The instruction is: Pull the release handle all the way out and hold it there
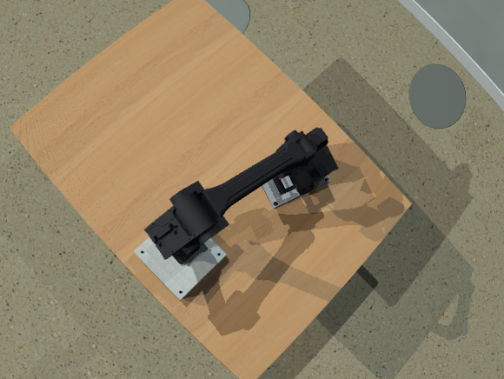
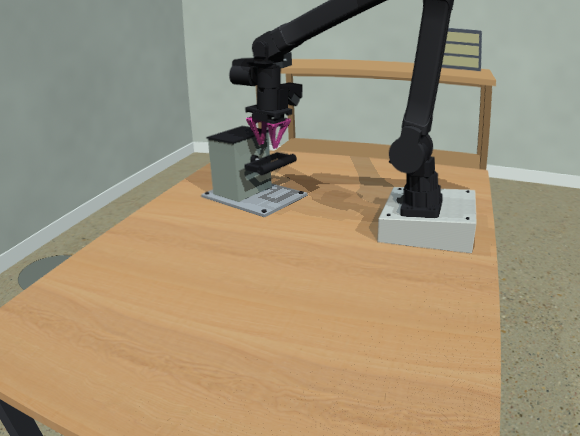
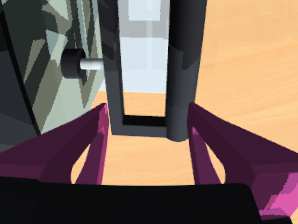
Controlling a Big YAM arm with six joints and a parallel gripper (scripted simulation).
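The release handle (image 2: 276,164) (image 3: 182,75) is a black rectangular loop with a thick round grip bar on its outer side. It stands out level from the grey-green housing (image 2: 223,167) on a short metal rod (image 3: 92,64). My gripper (image 2: 269,146) (image 3: 147,112) is open, partly spread, and points down above the handle, with a small gap between its magenta fingertips and the handle in the exterior view. In the wrist view the fingertips flank the near end of the whole loop, one on each side, with nothing gripped. In the top view the arm hides most of the handle.
The housing has a black top (image 2: 231,135) and rises close beside the fingers. It stands on a pale base plate (image 2: 239,202) (image 1: 270,191) with bolts at its corners. The arm's white base block (image 2: 425,232) (image 1: 174,274) stands on the same wooden table.
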